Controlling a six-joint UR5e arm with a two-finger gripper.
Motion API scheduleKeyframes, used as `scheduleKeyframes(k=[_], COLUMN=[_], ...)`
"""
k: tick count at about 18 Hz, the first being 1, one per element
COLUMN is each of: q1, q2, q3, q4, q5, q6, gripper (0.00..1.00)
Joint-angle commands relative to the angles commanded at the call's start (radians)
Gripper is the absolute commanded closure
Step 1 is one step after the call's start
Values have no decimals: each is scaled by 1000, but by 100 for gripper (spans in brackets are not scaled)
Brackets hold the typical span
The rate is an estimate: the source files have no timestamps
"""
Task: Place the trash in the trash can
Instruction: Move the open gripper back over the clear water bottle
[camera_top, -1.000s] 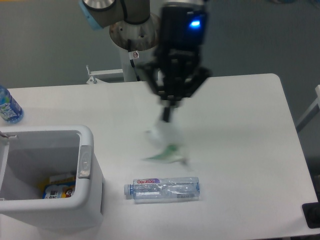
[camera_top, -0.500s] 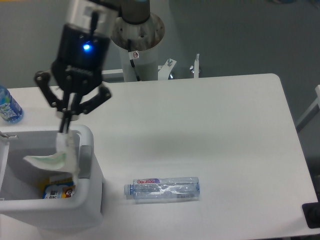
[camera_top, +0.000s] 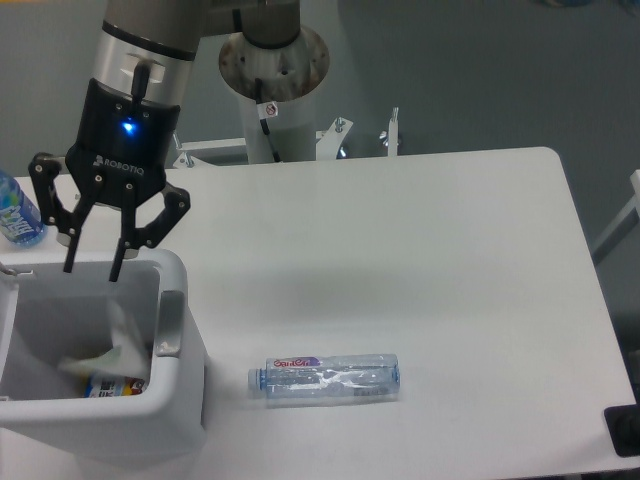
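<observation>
My gripper (camera_top: 93, 268) hangs open over the back of the white trash can (camera_top: 178, 345) at the table's front left, with nothing between its fingers. Below it a pale, blurred wrapper (camera_top: 112, 345) is inside the can, over a blue and yellow packet (camera_top: 108, 384) on the bottom. A clear plastic bottle with a red-lettered label (camera_top: 325, 378) lies on its side on the table to the right of the can, cap pointing left.
A blue-labelled bottle (camera_top: 16, 213) stands at the table's left edge behind the can. The arm's base column (camera_top: 272, 90) rises behind the table. A dark object (camera_top: 624, 430) sits off the front right corner.
The gripper carried the wrapper left from mid-table to above the can, then opened. The wrapper has dropped out of the fingers into the can. The bottle has not moved.
</observation>
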Motion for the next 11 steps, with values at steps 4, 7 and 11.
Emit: scheduleKeyframes(k=[4, 7, 11], q1=[23, 32, 48], q2=[-3, -8, -14], q3=[-12, -12, -11], q4=[75, 84, 83], q5=[133, 236, 327], q6=[-3, -12, -48], gripper=[0, 0, 0])
